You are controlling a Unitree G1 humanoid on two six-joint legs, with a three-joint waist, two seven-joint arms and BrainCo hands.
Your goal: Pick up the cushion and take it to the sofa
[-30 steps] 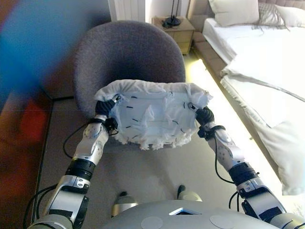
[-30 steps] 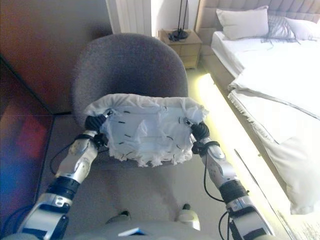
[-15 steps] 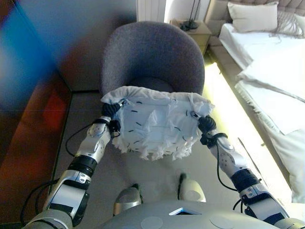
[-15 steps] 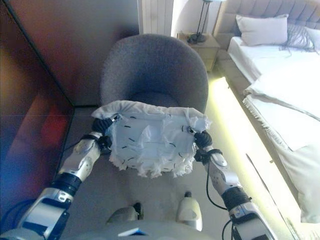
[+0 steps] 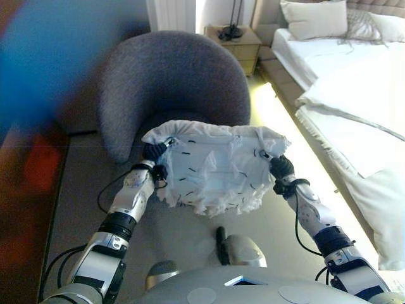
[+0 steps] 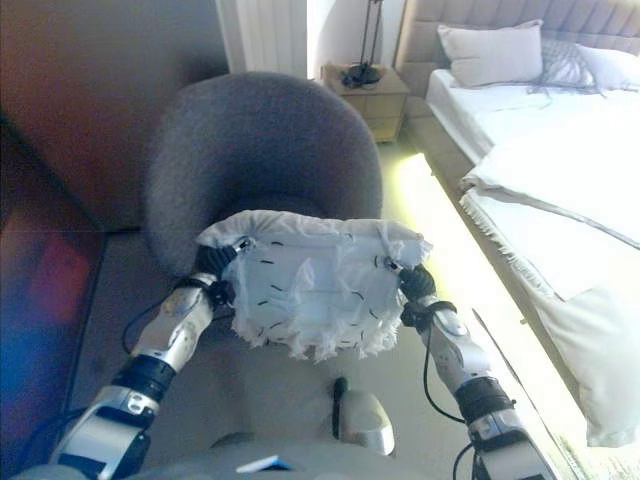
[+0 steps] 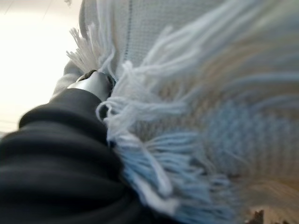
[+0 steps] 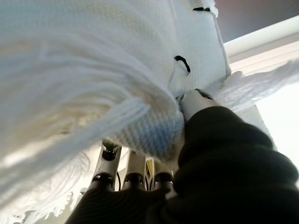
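Two hands carry the cushion (image 5: pixel 215 168), a white knitted square with dark stitches and fringed edges. My left hand (image 5: pixel 154 154) pinches one side, my right hand (image 5: pixel 279 166) the other, holding it above the floor. Beyond my fingers stands a rounded grey fabric chair (image 5: pixel 171 79). Only my right wrist view shows fingers (image 8: pixel 108 161) curled beneath the knit. The cushion has come clear of the chair.

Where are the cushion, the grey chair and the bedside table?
cushion (image 5: pixel 215 168), left eye view, middle of its white top face.
grey chair (image 5: pixel 171 76), left eye view, inner backrest.
bedside table (image 6: pixel 372 95), right eye view, front face.
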